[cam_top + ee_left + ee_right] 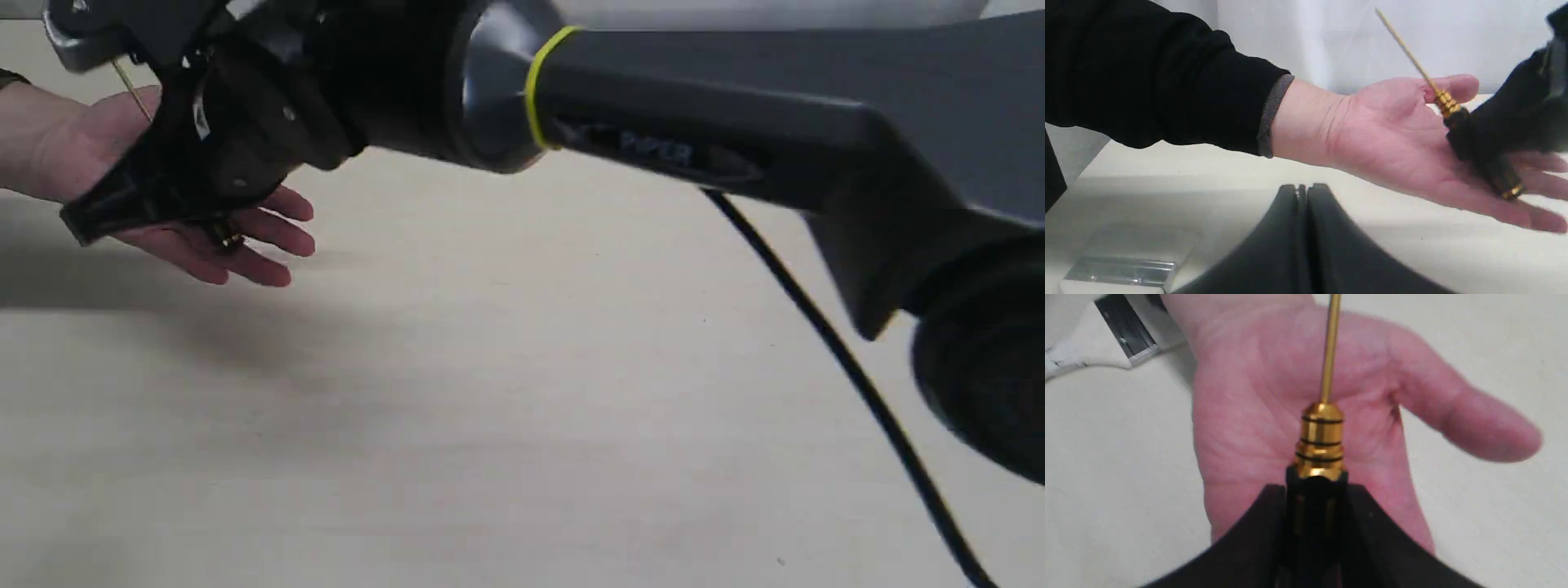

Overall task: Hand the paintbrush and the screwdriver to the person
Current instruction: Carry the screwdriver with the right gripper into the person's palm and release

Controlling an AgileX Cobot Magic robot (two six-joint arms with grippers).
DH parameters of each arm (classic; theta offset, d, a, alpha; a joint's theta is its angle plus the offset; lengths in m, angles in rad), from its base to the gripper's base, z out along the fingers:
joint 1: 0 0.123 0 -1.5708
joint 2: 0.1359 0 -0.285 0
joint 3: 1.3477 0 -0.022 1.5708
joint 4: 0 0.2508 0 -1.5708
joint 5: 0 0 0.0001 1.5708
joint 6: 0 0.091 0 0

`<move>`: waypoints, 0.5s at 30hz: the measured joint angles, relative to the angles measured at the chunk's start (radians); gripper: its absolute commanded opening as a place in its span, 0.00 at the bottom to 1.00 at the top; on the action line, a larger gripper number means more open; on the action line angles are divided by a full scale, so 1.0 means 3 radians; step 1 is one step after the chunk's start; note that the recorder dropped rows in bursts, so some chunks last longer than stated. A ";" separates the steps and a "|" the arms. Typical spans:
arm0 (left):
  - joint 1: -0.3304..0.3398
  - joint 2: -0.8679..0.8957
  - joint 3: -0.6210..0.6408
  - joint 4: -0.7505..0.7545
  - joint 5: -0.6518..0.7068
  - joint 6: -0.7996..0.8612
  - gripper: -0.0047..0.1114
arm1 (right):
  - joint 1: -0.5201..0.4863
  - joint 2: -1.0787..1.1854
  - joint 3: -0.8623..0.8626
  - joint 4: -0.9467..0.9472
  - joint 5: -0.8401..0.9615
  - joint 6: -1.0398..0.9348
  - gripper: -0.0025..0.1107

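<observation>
The right end effector [1314,510] gripped the screwdriver [1319,445] by its black handle just above the person's open hand [1249,416], gold shaft slanting up toward the wrist, while the left end effector [1302,196], pressed together and empty, sat at about the same height nearby; no paintbrush showed.

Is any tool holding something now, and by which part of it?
The right tool holds the screwdriver by its black handle, over the person's open hand. The left tool is shut and holds nothing.
</observation>
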 measured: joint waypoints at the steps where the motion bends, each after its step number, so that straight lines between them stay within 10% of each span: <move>1: 0.0000 0.0000 0.0000 0.0000 0.0000 0.0000 0.04 | -0.0005 0.0057 0.0000 -0.0007 -0.0038 0.0000 0.16; 8: 0.0000 0.0000 0.0000 0.0000 0.0000 0.0000 0.04 | -0.0007 0.0146 -0.0007 -0.0007 -0.0134 0.0000 0.43; 12: 0.0000 0.0000 0.0000 0.0000 0.0000 0.0000 0.04 | -0.0009 0.0010 -0.0007 -0.0007 0.0067 0.0000 0.42; 15: 0.0000 0.0000 0.0000 0.0000 0.0000 0.0000 0.04 | -0.0024 -0.0168 -0.0007 -0.0013 0.0323 -0.0006 0.24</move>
